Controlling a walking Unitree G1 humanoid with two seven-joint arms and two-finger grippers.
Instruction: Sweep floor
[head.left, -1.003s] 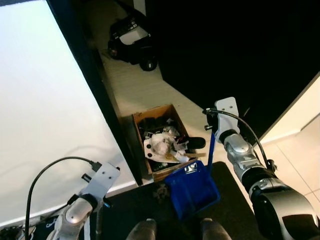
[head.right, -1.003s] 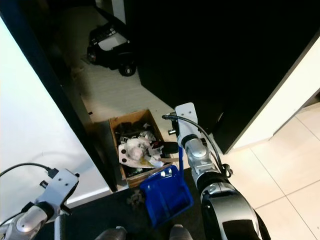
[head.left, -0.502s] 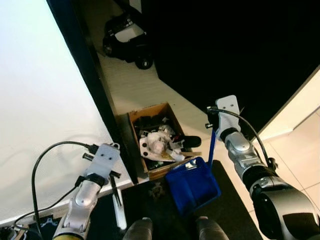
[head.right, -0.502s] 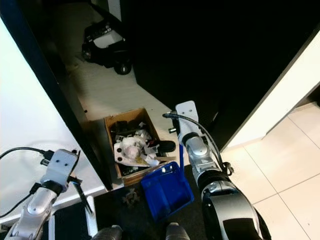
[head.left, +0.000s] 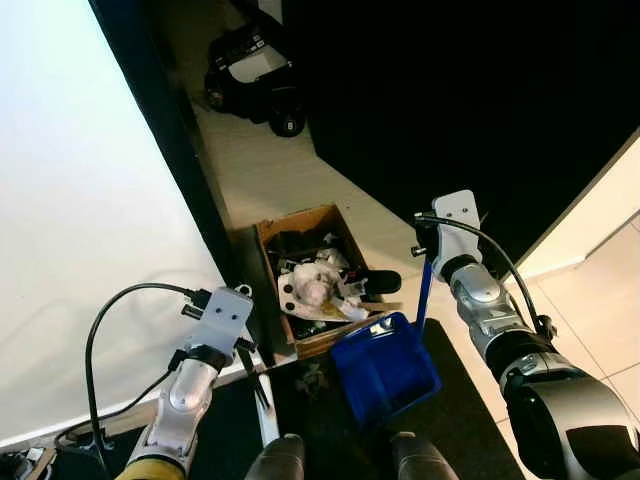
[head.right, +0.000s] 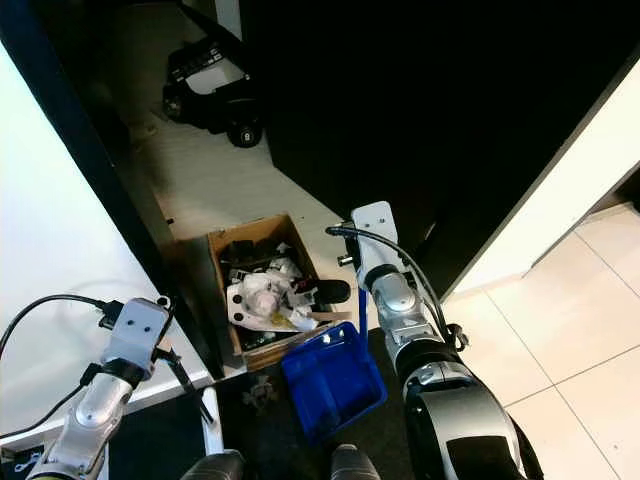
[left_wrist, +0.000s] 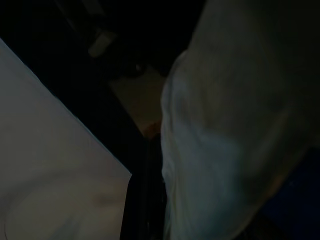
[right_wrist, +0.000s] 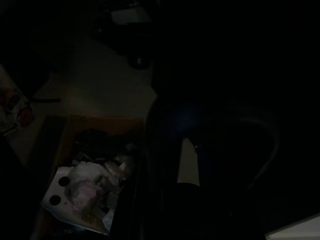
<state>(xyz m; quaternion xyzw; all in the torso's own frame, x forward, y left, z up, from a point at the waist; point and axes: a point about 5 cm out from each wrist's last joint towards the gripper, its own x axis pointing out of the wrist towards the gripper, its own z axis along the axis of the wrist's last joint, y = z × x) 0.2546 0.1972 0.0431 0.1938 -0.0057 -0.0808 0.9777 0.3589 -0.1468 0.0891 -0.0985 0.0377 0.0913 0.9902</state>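
Looking down on pale wood-grain flooring (head.left: 270, 175) running between a bright white wall (head.left: 80, 220) and a black panel (head.left: 460, 90). Lying in shade beyond, a black wheeled machine (head.left: 248, 72). Meeting glossy cream tiles (head.right: 560, 350) to the right; spreading underfoot, a dark mat (head.right: 250, 420).

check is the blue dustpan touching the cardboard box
Cannot tell. In the left eye view the blue dustpan meets the cardboard box edge from above, so overlap could hide a gap.

There is one blue dustpan (head.left: 385, 366). There is one brown box (head.left: 308, 283) full of trash. There is one black thing with wheels (head.left: 250, 70) on the floor. There are two robot arms.
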